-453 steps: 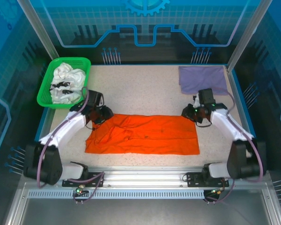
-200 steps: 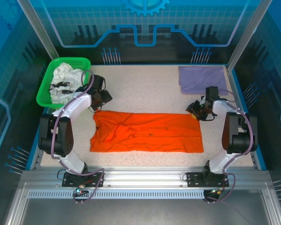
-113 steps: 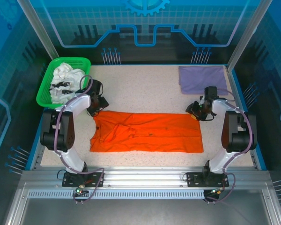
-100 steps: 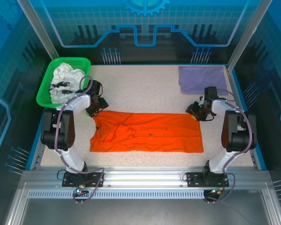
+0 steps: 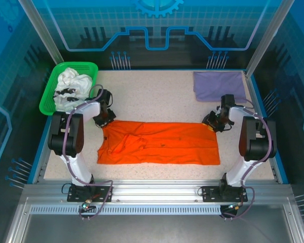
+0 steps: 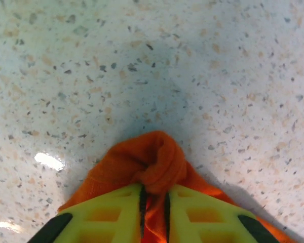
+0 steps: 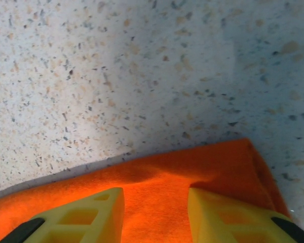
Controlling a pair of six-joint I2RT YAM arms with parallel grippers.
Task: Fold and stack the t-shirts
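The bright orange t-shirt (image 5: 159,143) lies spread flat across the middle of the table. My left gripper (image 5: 105,120) is at its far left corner. In the left wrist view the yellow fingers (image 6: 106,210) are shut on a bunched fold of that orange cloth (image 6: 154,162), with the left gripper (image 6: 154,197) low over the table. My right gripper (image 5: 213,123) is at the far right corner. In the right wrist view it (image 7: 156,205) stands open, its fingers (image 7: 93,212) resting apart on flat orange cloth (image 7: 157,177). A folded lavender t-shirt (image 5: 219,85) lies at the far right.
A green plastic basket (image 5: 47,98) at the far left holds crumpled white t-shirts with black print (image 5: 71,86). Blue walls enclose the speckled table (image 5: 152,96). Both arms reach out from the near rail along the table's sides.
My left gripper has shut on the far left corner of the orange shirt, bunching it. The left arm has moved lower. The right gripper has also moved lower.
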